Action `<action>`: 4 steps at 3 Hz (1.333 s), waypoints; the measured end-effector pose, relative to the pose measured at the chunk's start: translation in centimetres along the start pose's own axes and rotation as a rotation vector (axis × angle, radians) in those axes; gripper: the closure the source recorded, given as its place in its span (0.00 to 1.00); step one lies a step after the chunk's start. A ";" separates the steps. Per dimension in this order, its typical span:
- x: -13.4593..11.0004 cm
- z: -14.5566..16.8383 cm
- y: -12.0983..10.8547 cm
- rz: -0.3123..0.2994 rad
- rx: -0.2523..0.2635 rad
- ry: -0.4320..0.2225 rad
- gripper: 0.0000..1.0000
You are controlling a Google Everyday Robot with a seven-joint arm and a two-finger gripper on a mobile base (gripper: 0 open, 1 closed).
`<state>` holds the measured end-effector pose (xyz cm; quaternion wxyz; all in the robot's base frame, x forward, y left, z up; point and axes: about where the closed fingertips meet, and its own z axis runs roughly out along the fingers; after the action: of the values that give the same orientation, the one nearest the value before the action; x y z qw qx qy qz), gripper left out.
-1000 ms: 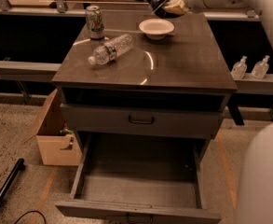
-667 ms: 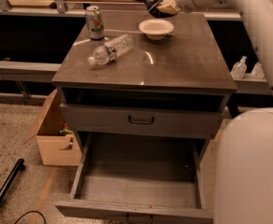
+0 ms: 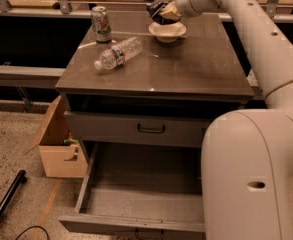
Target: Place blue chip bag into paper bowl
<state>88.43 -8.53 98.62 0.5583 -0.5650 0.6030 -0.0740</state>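
Observation:
The white paper bowl (image 3: 168, 31) stands on the dark cabinet top (image 3: 186, 69) at the back centre. My gripper (image 3: 165, 9) hangs just above the middle of the bowl and is shut on the dark blue chip bag (image 3: 157, 10). The crumpled bag sticks out to the left of the fingers and hangs a little above the bowl. The white arm reaches in from the right and fills the right side of the view.
A clear plastic water bottle (image 3: 117, 53) lies on its side left of centre. A soda can (image 3: 101, 24) stands at the back left. The bottom drawer (image 3: 136, 194) is pulled open. A cardboard box (image 3: 61, 144) sits on the floor at the left.
The gripper with the chip bag has moved left and down from behind the bowl's right side to just above the bowl. The arm has swung closer to the camera.

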 end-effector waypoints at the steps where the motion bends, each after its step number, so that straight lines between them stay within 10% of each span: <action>1: 0.8 1.7 -0.2 -0.017 0.015 0.023 1.00; 4: 3.3 4.3 1.0 -0.025 -0.026 0.093 0.35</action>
<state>91.94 -8.38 94.37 0.5214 -0.5757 0.6220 -0.0991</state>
